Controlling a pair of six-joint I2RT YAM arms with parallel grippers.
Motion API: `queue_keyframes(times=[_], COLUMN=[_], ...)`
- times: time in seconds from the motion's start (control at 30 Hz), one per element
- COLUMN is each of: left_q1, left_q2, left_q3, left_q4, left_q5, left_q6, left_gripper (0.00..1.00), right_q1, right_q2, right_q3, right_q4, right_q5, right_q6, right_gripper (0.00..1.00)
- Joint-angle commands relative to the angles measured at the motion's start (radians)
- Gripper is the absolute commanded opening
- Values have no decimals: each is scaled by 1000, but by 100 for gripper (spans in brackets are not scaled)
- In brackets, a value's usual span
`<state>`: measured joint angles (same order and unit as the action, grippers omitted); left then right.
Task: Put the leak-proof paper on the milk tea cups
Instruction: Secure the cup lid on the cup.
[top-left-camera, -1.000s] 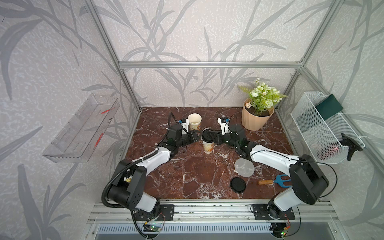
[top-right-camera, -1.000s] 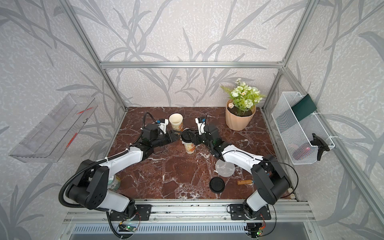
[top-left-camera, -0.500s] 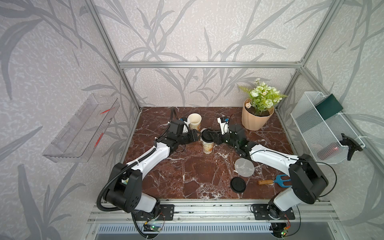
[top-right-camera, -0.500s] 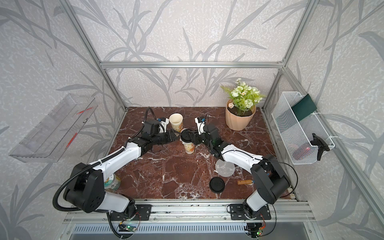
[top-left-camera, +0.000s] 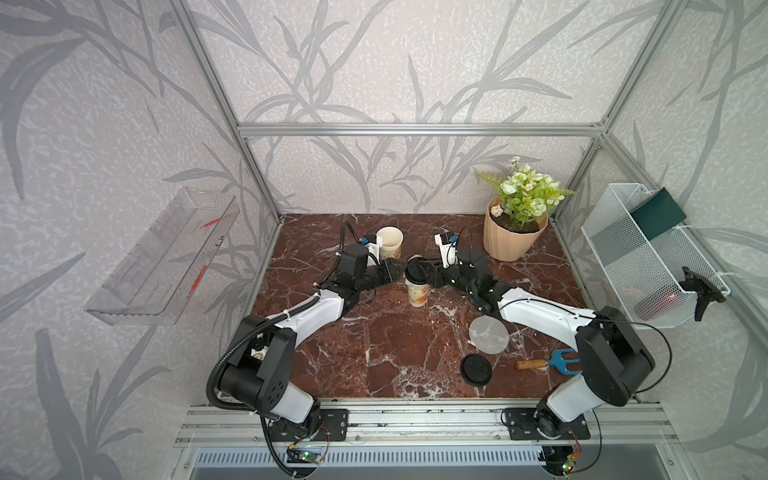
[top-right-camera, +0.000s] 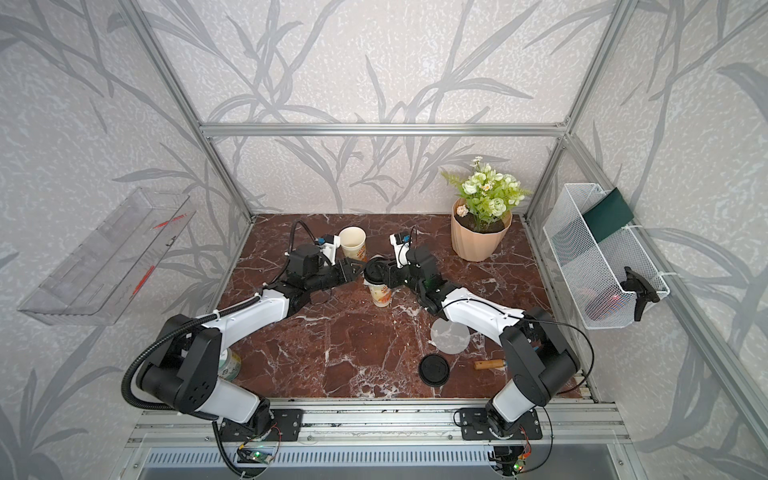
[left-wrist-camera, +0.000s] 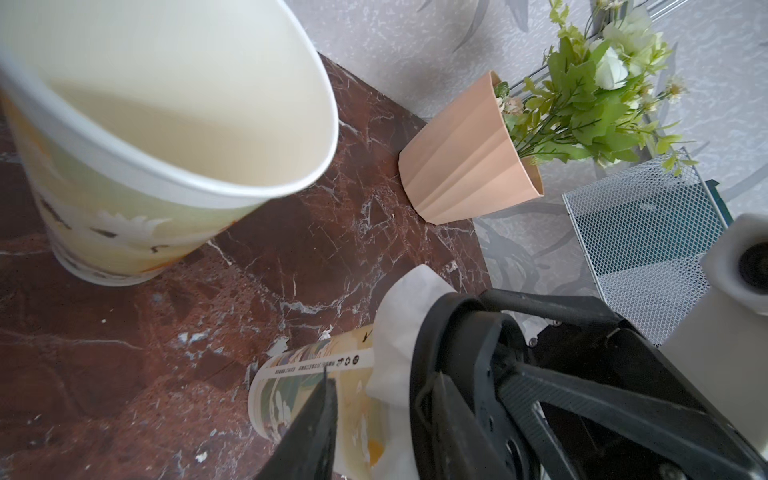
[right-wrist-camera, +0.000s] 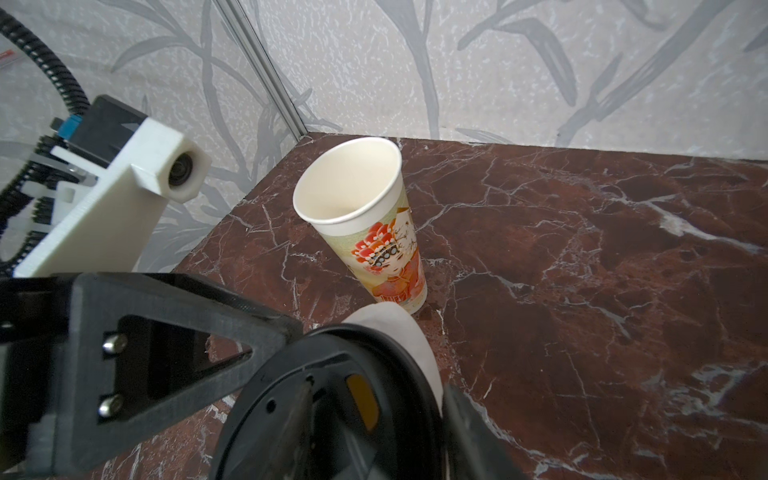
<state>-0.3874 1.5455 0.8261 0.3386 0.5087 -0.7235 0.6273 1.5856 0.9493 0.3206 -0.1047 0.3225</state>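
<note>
My left hand (top-left-camera: 398, 269) has neared the papered cup (top-left-camera: 417, 293), grip unclear; right hand (top-left-camera: 426, 274) clamps its black lid (top-right-camera: 375, 271); far cup (top-left-camera: 390, 243) uncovered.

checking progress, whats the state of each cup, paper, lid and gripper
front cup: upright, capped
back cup: upright, open, empty
front lid: gripped by right gripper
front paper: pinched under front lid
spare paper: flat on table
spare lid: flat on table
left gripper: beside front cup, grip unclear

Covered cup (top-left-camera: 417, 291) stands before open cup (top-left-camera: 390, 245), left of plant pot (top-left-camera: 509, 245).
</note>
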Motion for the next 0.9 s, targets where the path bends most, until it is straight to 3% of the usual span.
queue_keyframes(times=[0.0,0.33,0.43,0.63,0.87], left_q1=[-12,-11,-11,-10,-44], left_q2=[132,180,93,-63,-68], left_q3=[-123,-153,-69,236,321], left_q4=[-213,-196,-328,-620,-624], left_q5=[-49,-52,-74,-157,-159], left_q6=[-1,2,49,145,153], left_gripper=[37,34,34,52,58], right_q1=[11,11,11,11,12], right_q2=[76,66,60,39,16], right_q3=[-50,-63,-57,-53,-28], right_q4=[-260,-262,-274,-285,-301], right_q5=[22,33,35,42,39], right_q6=[-45,-44,-45,-40,-34], right_gripper=[51,51,51,51,50])
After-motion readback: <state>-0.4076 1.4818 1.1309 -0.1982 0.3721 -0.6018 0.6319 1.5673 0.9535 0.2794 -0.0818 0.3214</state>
